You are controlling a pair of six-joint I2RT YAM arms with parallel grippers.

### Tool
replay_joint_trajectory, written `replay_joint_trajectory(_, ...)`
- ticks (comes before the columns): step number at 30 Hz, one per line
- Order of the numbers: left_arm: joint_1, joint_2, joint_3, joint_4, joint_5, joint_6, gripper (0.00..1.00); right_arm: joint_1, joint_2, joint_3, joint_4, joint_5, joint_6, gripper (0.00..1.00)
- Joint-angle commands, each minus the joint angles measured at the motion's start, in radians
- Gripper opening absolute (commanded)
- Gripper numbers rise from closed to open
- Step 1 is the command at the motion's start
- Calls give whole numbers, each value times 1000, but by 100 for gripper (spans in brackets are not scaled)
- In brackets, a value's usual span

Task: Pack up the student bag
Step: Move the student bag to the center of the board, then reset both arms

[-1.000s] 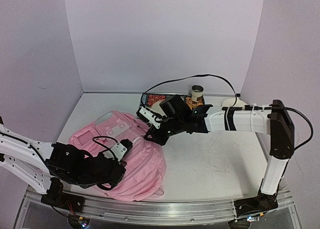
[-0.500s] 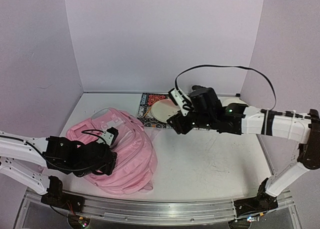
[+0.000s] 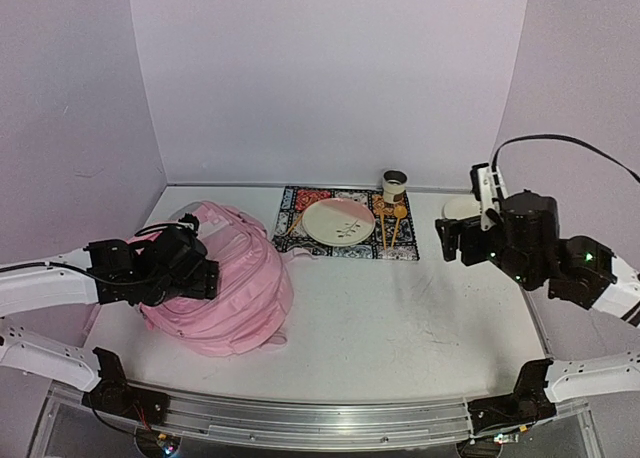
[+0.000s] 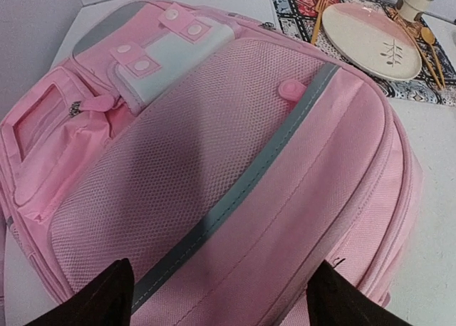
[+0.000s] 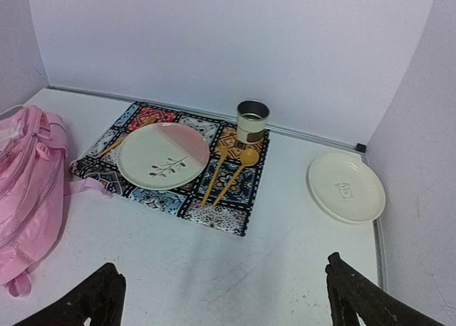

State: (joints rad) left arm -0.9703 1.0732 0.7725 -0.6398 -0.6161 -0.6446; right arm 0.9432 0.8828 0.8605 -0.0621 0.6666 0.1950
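The student bag point(image 3: 240, 300) is a large pink backpack lying flat at the left of the table. In the left wrist view the student bag point(image 4: 285, 191) fills the frame, showing a mesh pocket, a grey strip and a white snap patch point(image 4: 171, 52). My left gripper point(image 3: 205, 276) hovers over the bag's left side. Seen from its own wrist, the left gripper point(image 4: 224, 297) is open, with only bag fabric below it. My right gripper point(image 3: 445, 241) hangs open at the right, well away from the bag. From its wrist, the right gripper point(image 5: 228, 290) has bare table between its fingers.
A patterned placemat point(image 3: 300, 203) lies at the back centre. It carries a pink-and-cream plate point(image 3: 338, 221), an orange fork and spoon point(image 3: 392, 223) and a small tin cup point(image 3: 395, 186). A plain white plate point(image 5: 345, 186) sits at the back right near the wall.
Both grippers have opened. The right arm has swung off the bag to the far right. The left arm has drawn back and up, and the bag now lies further left.
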Motion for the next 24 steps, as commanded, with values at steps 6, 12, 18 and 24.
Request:
replay_joint_trajectory(6,230,-146,133,17,10,77,99,-2,-237,-44,-208,212,94,98)
replay_joint_trajectory(12,249,-269,131,0,-62,80,100,-1,-383,-47,-325,278,132,98)
replay_joint_trajectory(18,249,-433,98,-8,-211,81,99,-1,-536,-52,-361,310,177,98)
replay_joint_trajectory(24,249,-668,46,6,-237,107,99,-2,-605,-81,-363,310,193,98)
